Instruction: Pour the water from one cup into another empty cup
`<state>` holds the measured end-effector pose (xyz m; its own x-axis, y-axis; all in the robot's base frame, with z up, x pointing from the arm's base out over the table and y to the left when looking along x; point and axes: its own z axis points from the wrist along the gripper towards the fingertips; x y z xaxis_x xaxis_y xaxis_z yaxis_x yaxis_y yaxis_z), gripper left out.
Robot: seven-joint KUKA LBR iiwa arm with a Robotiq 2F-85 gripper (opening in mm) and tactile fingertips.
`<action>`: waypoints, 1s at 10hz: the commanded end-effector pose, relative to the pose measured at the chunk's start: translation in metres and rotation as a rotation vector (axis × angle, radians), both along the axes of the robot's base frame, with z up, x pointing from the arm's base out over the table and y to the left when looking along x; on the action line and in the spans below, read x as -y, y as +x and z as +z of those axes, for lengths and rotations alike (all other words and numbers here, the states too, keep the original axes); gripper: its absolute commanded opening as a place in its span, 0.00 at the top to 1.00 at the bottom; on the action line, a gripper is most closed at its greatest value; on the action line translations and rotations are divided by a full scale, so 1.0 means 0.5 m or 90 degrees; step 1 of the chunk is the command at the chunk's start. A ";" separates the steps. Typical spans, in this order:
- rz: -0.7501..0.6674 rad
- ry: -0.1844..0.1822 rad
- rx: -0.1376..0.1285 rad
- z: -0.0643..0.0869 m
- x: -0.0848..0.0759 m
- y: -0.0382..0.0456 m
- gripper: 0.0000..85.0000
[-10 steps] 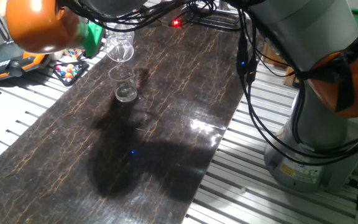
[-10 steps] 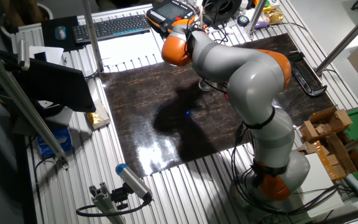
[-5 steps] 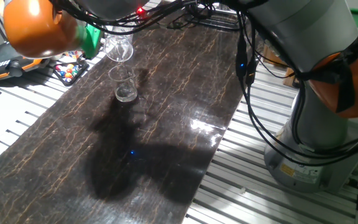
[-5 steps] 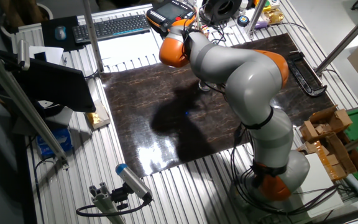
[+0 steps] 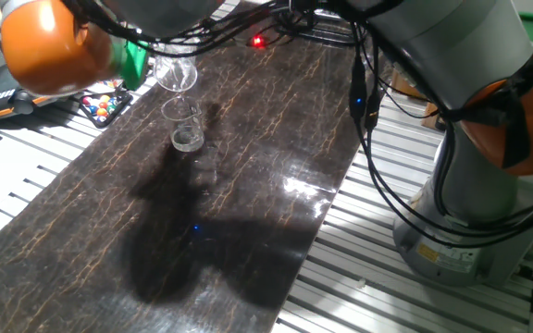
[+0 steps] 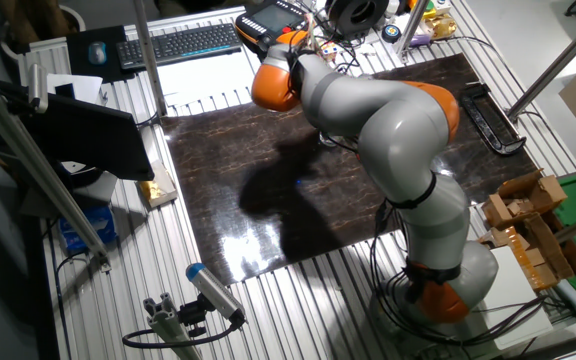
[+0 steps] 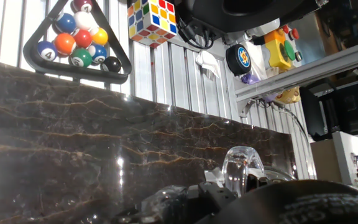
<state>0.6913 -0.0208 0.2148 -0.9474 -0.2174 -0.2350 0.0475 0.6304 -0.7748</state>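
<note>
In one fixed view my gripper (image 5: pixel 152 63), with green fingers (image 5: pixel 135 57), is shut on the wider clear tumbler (image 5: pixel 178 74). I hold it tilted in the air at the far left of the dark mat. Its mouth leans over the shorter clear cup (image 5: pixel 186 126), which stands upright on the mat directly below. The hand view shows the tumbler (image 7: pixel 241 168) as a clear curved shape between the dark fingers at the bottom edge. Water is too faint to make out in either cup. The arm hides most of both cups in the other fixed view.
A rack of billiard balls (image 7: pixel 79 37) and a Rubik's cube (image 7: pixel 152 22) lie on the slatted table beyond the dark marbled mat (image 5: pixel 248 166). A keyboard (image 6: pixel 178 42) and a teach pendant (image 6: pixel 273 18) sit at the far side. The robot base (image 5: pixel 475 213) stands at the right.
The orange wrist has shifted slightly left and the held tumbler has tipped further over the standing cup. The standing cup has not moved.
</note>
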 end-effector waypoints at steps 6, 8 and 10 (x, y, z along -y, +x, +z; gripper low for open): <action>0.006 -0.023 -0.003 0.002 -0.006 0.001 0.99; 0.009 -0.030 -0.005 0.002 -0.007 0.001 0.99; 0.011 -0.038 -0.007 0.000 -0.010 0.001 0.99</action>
<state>0.6919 -0.0161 0.2148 -0.9461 -0.2460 -0.2105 0.0285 0.5843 -0.8110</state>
